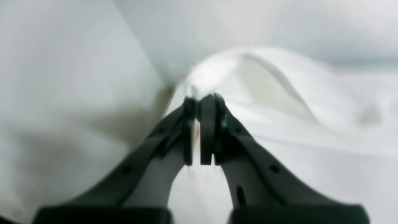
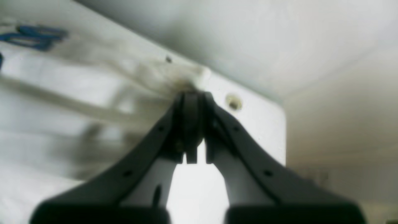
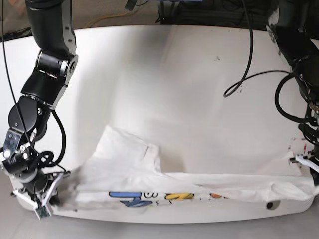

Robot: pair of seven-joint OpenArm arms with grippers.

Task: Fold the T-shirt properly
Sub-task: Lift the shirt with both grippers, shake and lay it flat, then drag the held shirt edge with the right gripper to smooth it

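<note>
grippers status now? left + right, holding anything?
Left gripper: shut on the T-shirt, pinching a raised fold of white cloth.
Right gripper: shut on the T-shirt, gripping its edge near the table corner.

Both wrist views soft, blurred; base view sharp, evenly bright. Soft shadows, white cloth nearly overexposed.

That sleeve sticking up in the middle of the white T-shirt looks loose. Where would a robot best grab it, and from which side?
Probably at the outer edge of the raised sleeve, coming from the far side of the table. That flap sticks out from the bunched T-shirt body, so one layer could be pinched. Both the left gripper and right gripper are shut on the shirt's ends.
</note>
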